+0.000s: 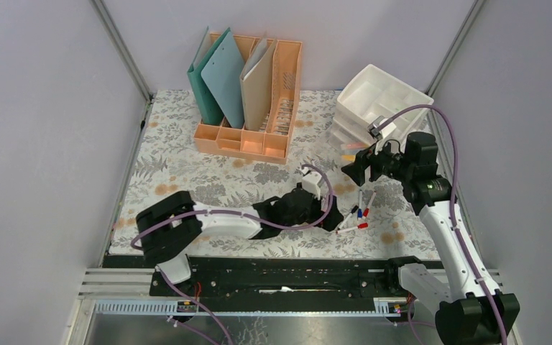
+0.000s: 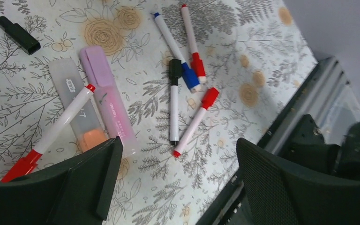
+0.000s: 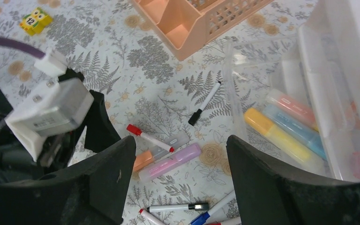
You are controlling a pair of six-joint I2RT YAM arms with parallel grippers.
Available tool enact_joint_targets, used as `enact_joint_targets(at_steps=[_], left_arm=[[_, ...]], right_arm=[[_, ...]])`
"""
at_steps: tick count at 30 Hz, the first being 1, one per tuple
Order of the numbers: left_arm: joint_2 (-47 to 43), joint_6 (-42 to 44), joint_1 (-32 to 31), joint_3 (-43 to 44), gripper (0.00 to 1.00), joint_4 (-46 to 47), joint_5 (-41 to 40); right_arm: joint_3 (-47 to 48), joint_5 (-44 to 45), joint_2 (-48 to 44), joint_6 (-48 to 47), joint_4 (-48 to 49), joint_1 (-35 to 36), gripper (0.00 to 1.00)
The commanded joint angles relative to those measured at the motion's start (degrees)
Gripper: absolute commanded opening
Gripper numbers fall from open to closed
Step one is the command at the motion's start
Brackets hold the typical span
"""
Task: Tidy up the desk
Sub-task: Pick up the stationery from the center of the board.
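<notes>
Top view: the desk [image 1: 208, 180], covered in a fern-print cloth, carries a peach file rack [image 1: 282, 79] holding folders [image 1: 226, 79] at its far edge and a white drawer unit [image 1: 384, 100] at its far right corner.

Left wrist view: the left gripper [image 2: 176, 183], jaws apart and empty, is above scattered markers [image 2: 174, 108] and a purple highlighter [image 2: 108, 103].

Right wrist view: the right gripper [image 3: 180, 183] has its jaws apart and empty. Beside it, an open drawer [image 3: 238, 101] holds 3 highlighters [image 3: 276, 133].

We see the desk [image 1: 187, 165] covered in a matt printed cloth. The file rack [image 1: 248, 140] looks like smooth peach plastic, the drawer unit [image 1: 381, 93] like glossy white plastic. The purple highlighter [image 2: 108, 98] has a frosted, translucent plastic shell. On the left gripper [image 2: 177, 145], the fingers [image 2: 286, 183] are matt black and finely grained.
</notes>
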Motion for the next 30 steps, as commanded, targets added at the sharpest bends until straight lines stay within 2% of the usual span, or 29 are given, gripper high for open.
enact_joint_targets(at_steps=[1,7,17,20,25,30], left_arm=[[4.6,2.4,-1.4,6.6,0.93,-6.8,-7.1],[10.7,4.3,-2.0,13.2,0.79,-11.1,-11.4],[17.6,6.7,-2.0,22.1,0.64,-19.4,-17.8],[18.7,7.3,-2.0,23.2,0.62,-21.4,-19.1],[19.6,7.7,-2.0,23.7,0.5,-23.1,-18.9],[19.9,7.6,-2.1,23.3,0.49,-24.1,-19.0]], right_arm=[[-1.0,4.6,-1.6,4.3,4.4,-1.2,0.78],[-1.1,6.2,-1.9,5.4,5.1,-1.9,0.79],[-1.2,6.7,-1.9,5.7,5.3,-2.2,0.79],[-1.2,6.7,-1.8,5.7,5.3,-2.3,0.79],[-1.3,6.6,-1.6,5.8,5.4,-2.4,0.79],[-1.4,6.2,-1.3,6.0,5.5,-2.4,0.79]])
